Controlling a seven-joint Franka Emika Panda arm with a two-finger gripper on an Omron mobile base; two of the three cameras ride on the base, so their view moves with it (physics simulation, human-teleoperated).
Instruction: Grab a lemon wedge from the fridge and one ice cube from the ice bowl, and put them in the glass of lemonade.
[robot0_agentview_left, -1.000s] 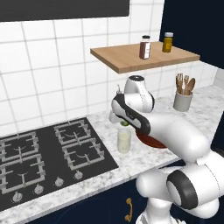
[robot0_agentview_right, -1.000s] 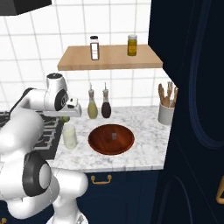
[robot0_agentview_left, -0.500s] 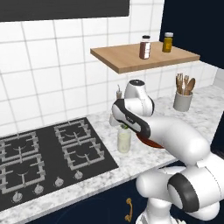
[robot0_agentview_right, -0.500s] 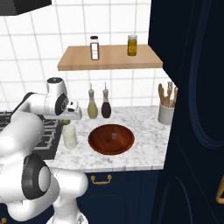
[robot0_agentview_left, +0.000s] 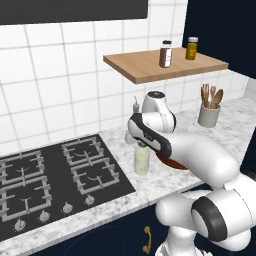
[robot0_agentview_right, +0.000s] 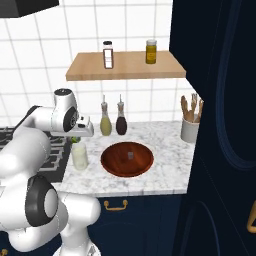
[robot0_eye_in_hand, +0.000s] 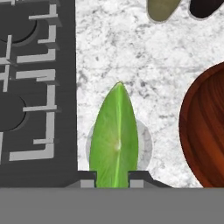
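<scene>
- In the hand view the gripper (robot0_eye_in_hand: 113, 178) was clamped on the lemon wedge (robot0_eye_in_hand: 114, 135), its two dark tips pressed against the wedge's blunt end at 6 o'clock while the pointed end reached toward 12.
- Directly beneath the wedge lay the pale round mouth of the glass of lemonade (robot0_eye_in_hand: 144, 144), its rim showing at 3 and 9 o'clock either side of the green. The wedge looked longer than that mouth was wide, so if let go lying flat it could have bridged the rim or tipped off onto the counter (robot0_eye_in_hand: 144, 57) instead of dropping in.
- In the right base view the hand hung just above the glass of lemonade (robot0_agentview_right: 80, 156); I judged that any further descent risked a fingertip catching the rim and knocking the light tumbler over, spilling it toward the stove.
- The stove (robot0_eye_in_hand: 35, 87) lay close at 9 o'clock of the glass, so a wedge that bounced that way could have lodged in the grates.
- The ice bowl (robot0_eye_in_hand: 205, 131) sat near at 3 o'clock, with one small ice cube (robot0_agentview_right: 131, 155) visible inside it in the right base view; that half of the task looked not yet done.
- Farther off, at 12 to 1 o'clock, stood two bottles (robot0_agentview_right: 113, 118) that a wide swing toward the bowl might have clipped.
</scene>
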